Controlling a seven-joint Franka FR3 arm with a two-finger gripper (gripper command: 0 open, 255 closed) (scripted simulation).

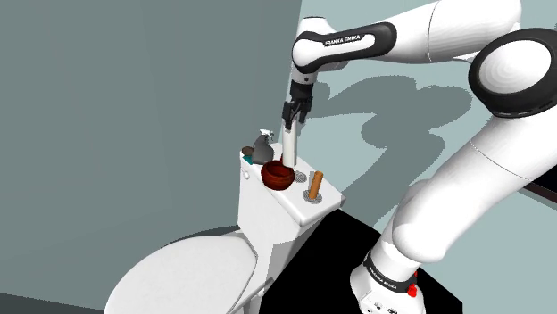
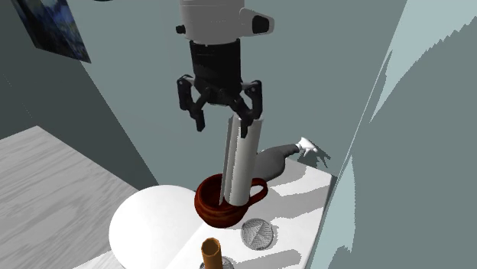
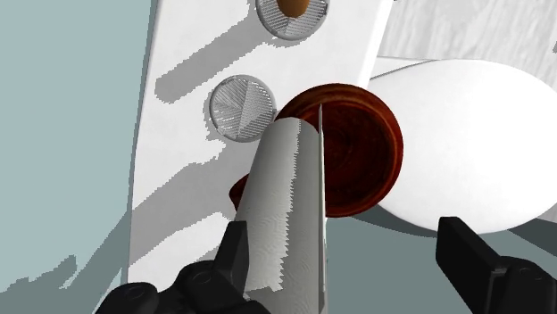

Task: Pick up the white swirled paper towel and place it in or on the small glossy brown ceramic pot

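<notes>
A white toilet is filling the lower part of the shoulder view, and the white arm is reaching over its tank lid. The paper towel roll is standing on end with its lower end inside the brown pot on that lid, leaning a little against the rim. The jaws are hanging spread above it, released; one is brushing the roll's upper side and the other is sitting well apart from it. The roll is probably behaving as a light, soft, easily dented thing, tall enough to tip, so any hold is best taken gently across its upper half. A grey spray bottle, a round mesh disc and a short brown stick are sitting nearby.
</notes>
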